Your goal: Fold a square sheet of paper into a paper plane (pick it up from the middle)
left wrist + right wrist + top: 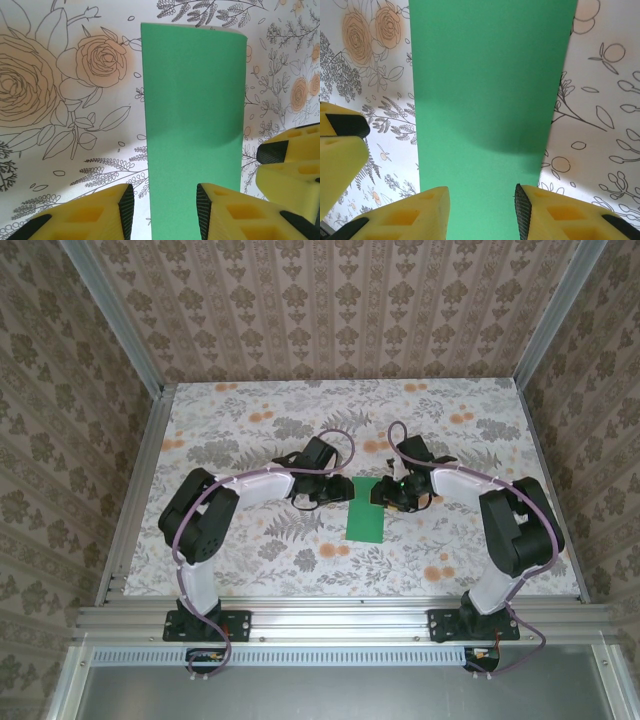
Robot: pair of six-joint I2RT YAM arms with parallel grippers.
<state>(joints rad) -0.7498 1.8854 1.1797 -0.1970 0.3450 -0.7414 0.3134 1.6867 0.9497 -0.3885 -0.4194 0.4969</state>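
Green paper (192,125) underlies part-open left claw (162,212), right claw (481,215).

Robot lab test cell, aluminium-extrusion frame (340,618), wallpapered walls (340,310) (on three sides), floral-print tabletop (250,550), two bolted-down arms (200,525)

The paper (366,508) is plain bright green. The table (250,430) is white with grey leaves and pale orange flowers; from the left wrist, orange-tinted outlined roses lie at 10 o'clock of the paper. The walls (330,310) carry beige damask stripes. The left gripper (163,196) and the right gripper (481,196) are yellow with black pads. The arms (262,485) are white and black.
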